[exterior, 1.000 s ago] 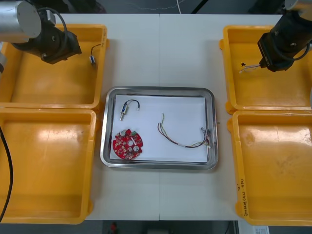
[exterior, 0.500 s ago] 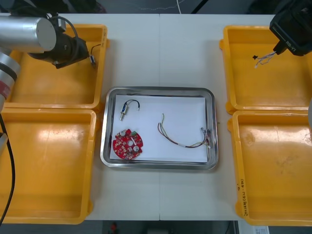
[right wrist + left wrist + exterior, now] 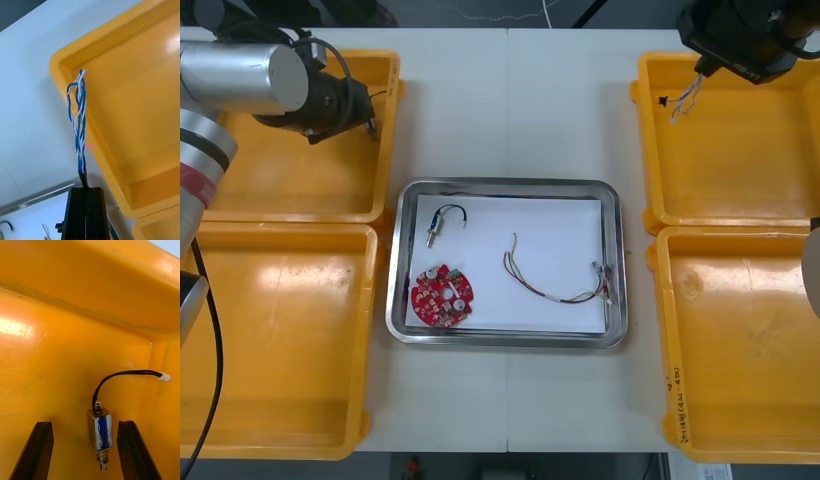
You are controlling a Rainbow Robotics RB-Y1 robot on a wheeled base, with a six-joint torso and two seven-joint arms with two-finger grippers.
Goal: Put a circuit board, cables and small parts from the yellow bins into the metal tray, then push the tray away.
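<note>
Right gripper [image 3: 700,68] [image 3: 85,189] is up over the far right bin [image 3: 645,150] [image 3: 142,112], on its tray-side wall. Its fingers are pressed together, pinching one end of the twisted blue and white cable [image 3: 683,100] [image 3: 78,127], which hangs free and clear of the bin floor.

Left gripper [image 3: 368,120] [image 3: 84,427] is low in the far left bin [image 3: 290,215] [image 3: 56,352], by the wall nearest the tray. I see its fingers [image 3: 41,442] spread, with a small metal part [image 3: 100,429] lying between them, touching neither. The part's black lead [image 3: 123,373] curls off toward the bin wall.

Metal tray [image 3: 505,184] sits mid-table between the bins. On its white liner are a red circuit board [image 3: 443,295], a second metal part with black lead [image 3: 437,225] and a thin loose cable [image 3: 555,285].
</note>
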